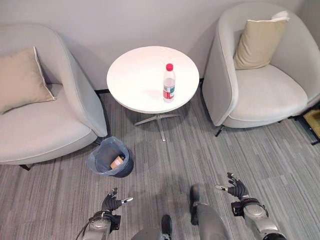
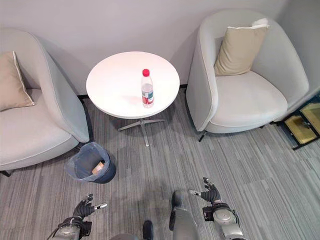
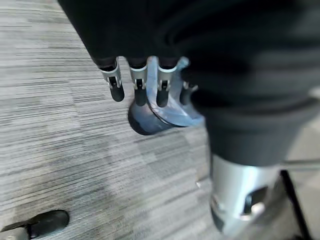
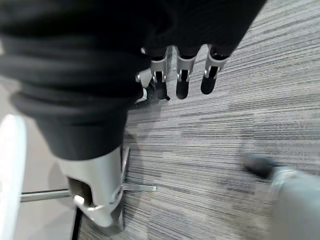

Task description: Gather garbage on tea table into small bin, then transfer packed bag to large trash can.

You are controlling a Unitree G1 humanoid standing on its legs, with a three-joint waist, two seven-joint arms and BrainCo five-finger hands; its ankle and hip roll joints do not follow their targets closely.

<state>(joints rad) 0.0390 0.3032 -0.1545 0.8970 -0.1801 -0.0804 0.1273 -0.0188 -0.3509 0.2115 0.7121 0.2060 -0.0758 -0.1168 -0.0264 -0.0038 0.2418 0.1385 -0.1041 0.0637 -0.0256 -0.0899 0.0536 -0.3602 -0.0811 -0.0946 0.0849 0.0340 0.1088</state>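
Bottle (image 1: 169,83) near round table's (image 1: 135,75) edge, both hands' fingers (image 3: 138,89) loosely apart, empty

a table (image 1: 140,75) is set against the wall, between 2 chairs: 1 chair (image 1: 40,125) on the left and 1 chair (image 1: 265,85) on the right. a cushion (image 1: 22,80) is leaned in the left chair and a cushion (image 1: 259,42) in the right chair. a bottle (image 1: 169,83) is stood upright on the table, right of its middle. a bin (image 1: 109,157) is placed on the carpet (image 1: 200,160) before the table, just beside the left chair's front corner, with items seen inside it. nearer still, the left hand (image 1: 112,202) and right hand (image 1: 235,189) are held low over the carpet, well apart.
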